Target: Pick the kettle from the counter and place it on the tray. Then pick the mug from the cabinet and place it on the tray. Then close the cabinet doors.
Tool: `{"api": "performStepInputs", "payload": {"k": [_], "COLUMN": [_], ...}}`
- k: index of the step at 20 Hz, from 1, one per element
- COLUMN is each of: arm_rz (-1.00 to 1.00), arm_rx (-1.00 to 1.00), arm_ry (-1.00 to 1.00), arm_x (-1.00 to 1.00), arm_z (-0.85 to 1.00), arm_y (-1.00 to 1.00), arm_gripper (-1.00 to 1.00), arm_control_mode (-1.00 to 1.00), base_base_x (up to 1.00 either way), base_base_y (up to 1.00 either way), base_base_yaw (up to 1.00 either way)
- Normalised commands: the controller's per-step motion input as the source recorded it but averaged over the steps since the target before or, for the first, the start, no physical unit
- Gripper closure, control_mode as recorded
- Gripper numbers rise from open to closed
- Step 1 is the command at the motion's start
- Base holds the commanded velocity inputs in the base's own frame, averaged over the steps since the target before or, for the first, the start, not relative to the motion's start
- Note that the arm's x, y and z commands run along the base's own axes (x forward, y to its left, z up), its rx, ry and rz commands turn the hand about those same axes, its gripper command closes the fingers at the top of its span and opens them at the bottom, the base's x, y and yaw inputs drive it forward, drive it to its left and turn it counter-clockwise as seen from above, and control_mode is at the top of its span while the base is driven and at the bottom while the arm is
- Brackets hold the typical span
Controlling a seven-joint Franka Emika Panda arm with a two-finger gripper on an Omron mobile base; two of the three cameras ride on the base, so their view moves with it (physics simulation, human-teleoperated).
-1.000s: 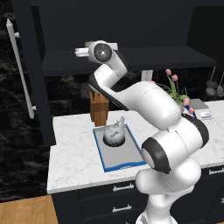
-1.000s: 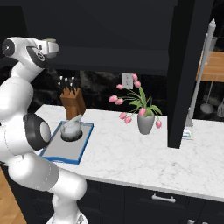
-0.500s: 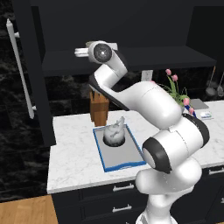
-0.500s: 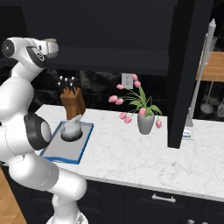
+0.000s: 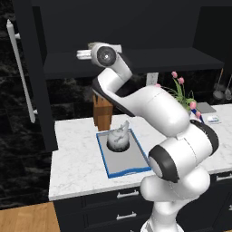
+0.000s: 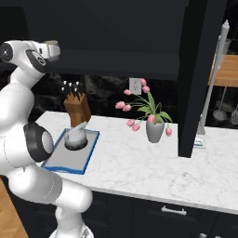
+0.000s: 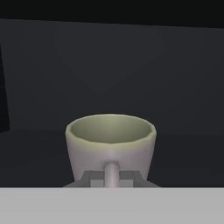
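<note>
The grey-beige mug (image 7: 110, 144) stands upright on the dark shelf inside the cabinet (image 5: 136, 63), its handle turned toward the hand. My gripper (image 7: 111, 177) is shut on that handle, one fingertip on each side. In the base views the hand (image 5: 86, 55) reaches into the cabinet at shelf height. Down on the counter (image 5: 77, 167), the mottled kettle (image 5: 118, 139) sits at the far end of the blue-rimmed tray (image 5: 129, 161). From the right the kettle (image 6: 76, 138) and tray (image 6: 69, 160) show beside the arm. Both cabinet doors (image 5: 27, 77) (image 6: 197, 79) stand open.
A wooden knife block (image 5: 103, 113) stands against the wall just behind the tray. A vase of pink tulips (image 6: 155, 129) is on the counter to the right. Small flat items (image 5: 210, 118) lie near the right door. Dark drawers (image 5: 127, 197) run under the counter.
</note>
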Motion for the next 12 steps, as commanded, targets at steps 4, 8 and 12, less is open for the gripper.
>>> {"api": "performStepInputs", "payload": {"k": [4,8,12], "arm_rz": [0.15,0.25,0.29], "arm_rx": [-0.01,-0.04,-0.08], "arm_ry": [-0.13,-0.08,0.00], "arm_x": [-0.48,-0.58,-0.53], "arm_z": [0.16,0.33,0.26], "arm_y": [-0.03,-0.22,-0.34], "arm_gripper": [1.00,1.00,1.00], "arm_control_mode": [-1.00,-1.00,-1.00], "base_base_x": [0.00,0.00,0.00], "base_base_y": [0.00,0.00,0.00], "base_base_yaw": [0.00,0.00,0.00]}}
